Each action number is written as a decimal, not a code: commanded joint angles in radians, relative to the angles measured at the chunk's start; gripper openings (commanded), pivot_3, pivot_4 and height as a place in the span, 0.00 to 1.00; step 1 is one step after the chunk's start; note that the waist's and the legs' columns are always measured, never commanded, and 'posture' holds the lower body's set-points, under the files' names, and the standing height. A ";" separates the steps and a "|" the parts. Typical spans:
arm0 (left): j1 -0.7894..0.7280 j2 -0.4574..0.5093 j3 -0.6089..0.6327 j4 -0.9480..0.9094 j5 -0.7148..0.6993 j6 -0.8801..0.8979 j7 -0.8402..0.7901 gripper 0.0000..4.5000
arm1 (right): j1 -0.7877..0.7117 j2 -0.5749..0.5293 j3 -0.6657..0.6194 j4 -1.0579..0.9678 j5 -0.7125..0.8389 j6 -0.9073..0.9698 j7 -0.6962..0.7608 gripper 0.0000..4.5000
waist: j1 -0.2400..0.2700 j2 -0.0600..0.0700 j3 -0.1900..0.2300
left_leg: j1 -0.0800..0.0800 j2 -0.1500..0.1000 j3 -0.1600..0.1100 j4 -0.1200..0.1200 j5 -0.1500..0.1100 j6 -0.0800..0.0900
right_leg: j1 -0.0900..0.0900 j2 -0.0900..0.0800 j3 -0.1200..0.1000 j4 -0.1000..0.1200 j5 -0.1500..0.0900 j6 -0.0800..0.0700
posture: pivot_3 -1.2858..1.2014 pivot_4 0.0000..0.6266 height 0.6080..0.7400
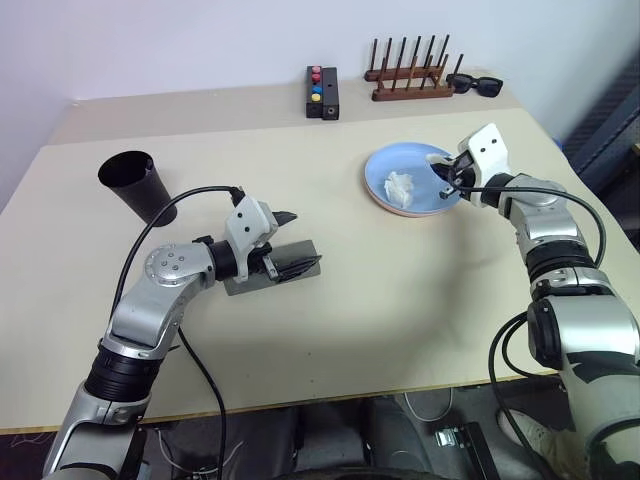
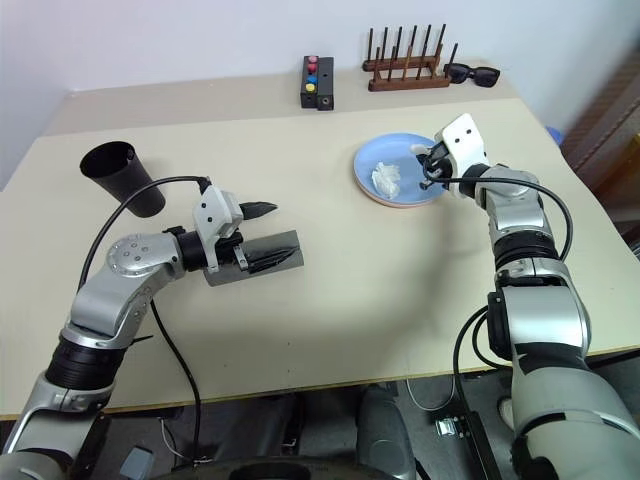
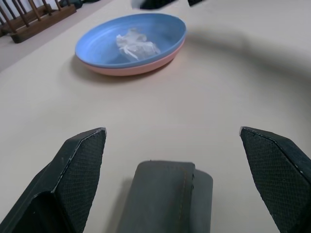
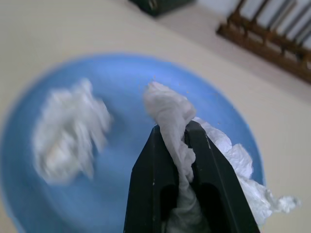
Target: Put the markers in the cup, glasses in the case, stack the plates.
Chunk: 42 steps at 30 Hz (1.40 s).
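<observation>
Right gripper [image 4: 179, 133] clenched on a crumpled white tissue [image 4: 167, 114] over the light blue plastic plate [image 1: 385, 172], stacked on the pink one. Left gripper [image 3: 180, 145] released, fingers wide, above the oblong grey case [image 3: 167, 196].

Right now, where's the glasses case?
The grey case lies closed on the table's left half, just ahead of the open left end effector, with the black cup beyond it to the left.

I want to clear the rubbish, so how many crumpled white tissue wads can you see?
2. One tissue wad lies in the blue plate; the other wad is pinched in the right gripper above that plate's rim. More could be hidden.
</observation>
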 commanded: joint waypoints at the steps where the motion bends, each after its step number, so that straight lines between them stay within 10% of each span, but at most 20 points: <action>1: -0.006 0.002 0.012 -0.042 -0.003 0.004 0.012 1.00 | -0.057 0.009 -0.007 0.044 -0.020 -0.038 -0.011 0.32 | -0.002 0.000 0.000 | 0.000 0.000 0.000 0.000 0.000 0.000 | 0.000 0.000 0.000 0.000 0.000 0.000 | 0.52 0.24 1.00; 7: 0.005 0.007 0.014 -0.054 -0.005 0.010 0.022 1.00 | -0.061 0.019 -0.016 0.068 -0.035 -0.050 -0.016 0.99 | 0.004 0.000 0.000 | 0.000 0.000 0.000 0.000 0.000 0.000 | 0.000 0.000 0.000 0.000 0.000 0.000 | 0.52 0.24 1.00; 20: 0.031 -0.006 0.025 -0.044 0.010 -0.035 0.045 1.00 | -0.016 0.022 -0.067 -0.102 0.051 -0.056 0.105 0.99 | 0.002 0.000 0.000 | 0.000 0.000 0.000 0.001 0.000 0.000 | 0.000 0.000 0.000 0.000 0.000 0.000 | 0.52 0.24 1.00; 33: 0.110 -0.046 0.195 -0.152 -0.130 0.027 0.135 1.00 | 0.603 -0.141 -0.158 -1.273 0.338 0.616 0.196 0.99 | 0.014 0.000 0.000 | -0.001 0.000 -0.001 0.002 0.000 0.000 | 0.000 -0.001 -0.001 0.001 0.000 0.000 | 0.52 0.24 1.00; 42: 0.386 0.027 0.343 -0.279 -0.173 -0.043 0.096 1.00 | 0.887 -0.224 -0.309 -1.525 0.438 0.808 0.155 0.99 | 0.019 0.000 0.000 | 0.000 0.000 -0.001 0.002 -0.002 0.003 | 0.002 0.000 0.000 0.000 0.000 0.000 | 0.52 0.24 1.00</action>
